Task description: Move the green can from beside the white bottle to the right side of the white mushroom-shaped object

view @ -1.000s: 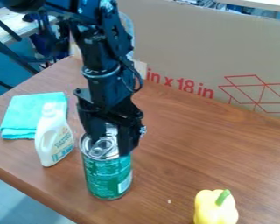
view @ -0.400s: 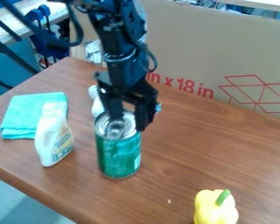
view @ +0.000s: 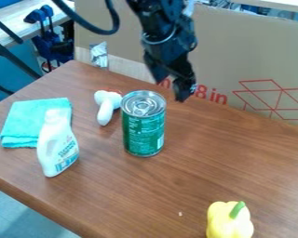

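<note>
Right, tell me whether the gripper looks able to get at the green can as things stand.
Probably yes: the gripper hangs open near the green can, which stands upright with nothing on its lid. The white object beside it might crowd one side, but the others look free.

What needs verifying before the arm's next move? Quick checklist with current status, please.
1. Tool free of load: ok, fingers apart, nothing held.
2. Can upright on the table: ok.
3. Tool off the can: ok, it hangs above the table, toward the cardboard, with a visible gap to the can.
4. White object not touching the can: cannot tell, they look very close at the can's rear left in the picture.
5. White bottle clear of the can: ok, bare table shows between them.
6. Yellow pepper clear of the can: ok, well apart, toward the near side.
</note>
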